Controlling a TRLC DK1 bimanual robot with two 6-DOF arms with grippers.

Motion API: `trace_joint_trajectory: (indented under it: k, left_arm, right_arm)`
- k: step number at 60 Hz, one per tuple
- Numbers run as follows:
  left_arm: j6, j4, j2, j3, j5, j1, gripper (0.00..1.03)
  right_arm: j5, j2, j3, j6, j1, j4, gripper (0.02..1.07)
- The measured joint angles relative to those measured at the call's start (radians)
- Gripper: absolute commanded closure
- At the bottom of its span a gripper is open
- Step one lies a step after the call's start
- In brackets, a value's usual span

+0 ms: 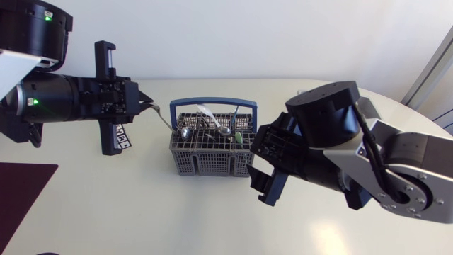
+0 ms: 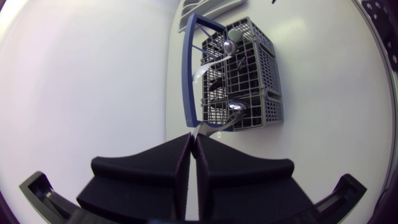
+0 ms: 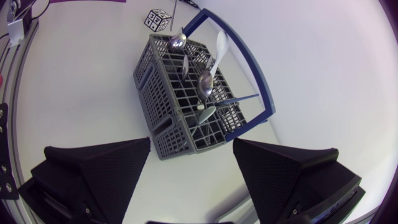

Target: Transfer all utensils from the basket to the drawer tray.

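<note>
A grey wire basket with a blue handle stands mid-table and holds several utensils. My left gripper is just left of it, shut on the handle of a metal spoon whose bowl still rests inside the basket's left end. From the left wrist, the fingers are pressed together on that spoon. In the basket are another metal spoon and green- and blue-handled pieces. My right gripper hangs open beside the basket's right end, holding nothing.
A dark maroon mat lies at the table's front left corner. A small white tagged cube sits by the left gripper. The pale tabletop in front of the basket is bare.
</note>
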Motion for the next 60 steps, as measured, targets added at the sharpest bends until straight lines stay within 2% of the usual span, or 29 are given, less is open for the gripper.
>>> trace_joint_trajectory:
  k: [9, 20, 33, 40, 50, 60]
  left_arm:
    - [-0.196, -0.031, -0.001, 0.023, -0.101, -0.076, 1.00]
    - [-0.457, -0.147, 0.008, 0.101, -0.108, -0.110, 1.00]
    - [-0.748, -0.286, 0.071, 0.213, 0.034, -0.115, 1.00]
    - [-0.869, -0.315, 0.106, 0.242, 0.082, -0.118, 1.00]
    - [-0.990, -0.366, 0.164, 0.269, 0.142, -0.141, 1.00]
    - [-1.074, -0.411, 0.204, 0.307, 0.190, -0.148, 1.00]
  right_arm:
    - [-0.004, 0.017, 0.037, 0.070, 0.038, 0.000, 0.11]
    - [-0.022, 0.056, 0.077, 0.130, 0.076, 0.016, 0.12]
    - [-0.027, 0.098, 0.102, 0.163, 0.108, 0.084, 0.17]
    - [-0.014, 0.117, 0.102, 0.170, 0.129, 0.138, 0.26]
    - [0.020, 0.136, 0.102, 0.165, 0.152, 0.204, 0.32]
    - [0.027, 0.153, 0.102, 0.153, 0.152, 0.259, 0.50]
